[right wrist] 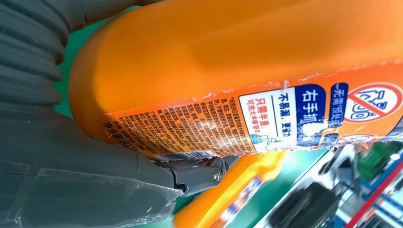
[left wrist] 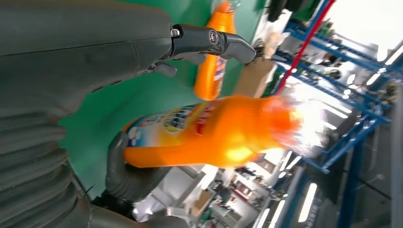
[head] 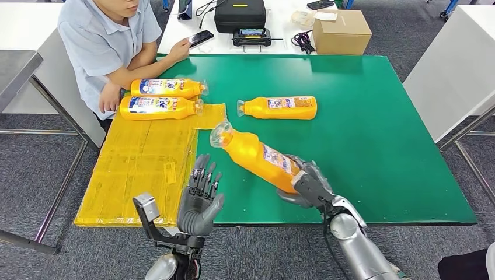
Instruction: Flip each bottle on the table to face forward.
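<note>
The right hand (head: 307, 185) grasps an orange detergent bottle (head: 257, 156) by its base end, fingers (head: 309, 169) wrapped round the body, and holds it tilted above the green counter (head: 373, 146) with the clear cap pointing up and away toward the person. Lifted like this, the bottle looks ready to be rotated so its front label comes uppermost. In the right wrist view the visible side carries the back label (right wrist: 228, 128): dense small print, a barcode strip, Chinese characters on blue panels and a red prohibition sign; the brand cannot be read there. The left hand (head: 201, 198) hovers empty just beside the bottle, fingers spread, probably ready to help turn it.

Another orange bottle (head: 279, 107) lies flat mid-counter, its label too small to read. Two flipped bottles (head: 160, 98) lie side by side on the yellow sheet (head: 140, 169), blue-and-white front labels up, just beside the person's hand (head: 110, 99).
</note>
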Tool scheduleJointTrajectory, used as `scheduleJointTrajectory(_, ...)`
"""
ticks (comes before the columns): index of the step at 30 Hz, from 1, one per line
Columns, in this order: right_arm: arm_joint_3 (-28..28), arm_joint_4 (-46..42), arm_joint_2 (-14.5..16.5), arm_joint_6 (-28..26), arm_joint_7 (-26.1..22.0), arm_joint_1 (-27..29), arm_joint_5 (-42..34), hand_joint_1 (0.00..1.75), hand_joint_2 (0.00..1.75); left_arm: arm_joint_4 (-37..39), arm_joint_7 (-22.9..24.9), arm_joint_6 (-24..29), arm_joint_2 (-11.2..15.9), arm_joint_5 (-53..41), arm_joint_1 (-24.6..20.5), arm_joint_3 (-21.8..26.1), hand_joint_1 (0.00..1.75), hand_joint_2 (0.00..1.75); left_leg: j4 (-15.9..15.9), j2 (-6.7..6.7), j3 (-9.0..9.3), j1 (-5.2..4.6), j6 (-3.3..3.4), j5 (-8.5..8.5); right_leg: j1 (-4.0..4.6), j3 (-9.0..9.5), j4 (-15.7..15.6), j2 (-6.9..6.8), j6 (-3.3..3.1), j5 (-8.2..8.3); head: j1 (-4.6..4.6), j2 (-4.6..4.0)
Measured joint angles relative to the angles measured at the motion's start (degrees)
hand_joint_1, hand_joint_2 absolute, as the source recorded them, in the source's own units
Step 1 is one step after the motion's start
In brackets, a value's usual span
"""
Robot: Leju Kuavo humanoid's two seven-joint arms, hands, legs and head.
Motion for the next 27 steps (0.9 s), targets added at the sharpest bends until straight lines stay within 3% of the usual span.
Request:
scheduleJointTrajectory(7,1.35,0.23,0.84,2.38,-0.90,-0.49,-1.68,1.75,1.75,4.63,0.90,-3.86,-0.03,0.71,-2.07,0.12,0.00,1.75,0.00,-0.01,-0.04,-0.02,0.00,0.00,-0.02,0.00,0.00,0.00,0.00,0.00,0.02,0.00)
scheduleJointTrajectory(12,3.37,0.91,1.50,3.86,-1.38,-1.44,-1.94,1.75,1.75,7.61,-1.14,-5.48,-0.56,0.50,-4.17,0.65,0.00,1.75,0.00,-0.02,-0.03,-0.02,0.00,0.01,-0.01,0.00,0.00,-0.01,0.00,0.01,0.01,0.00)
scheduleJointTrajectory(27,10.52,4.16,2.66,7.03,-1.98,-4.69,-2.82,1.75,1.75,13.26,-7.25,-1.79,-2.49,-7.27,-8.86,2.16,0.00,1.75,0.00,-0.02,-0.03,0.00,-0.01,0.02,-0.01,-0.01,0.01,0.00,0.00,0.01,0.01,0.00)
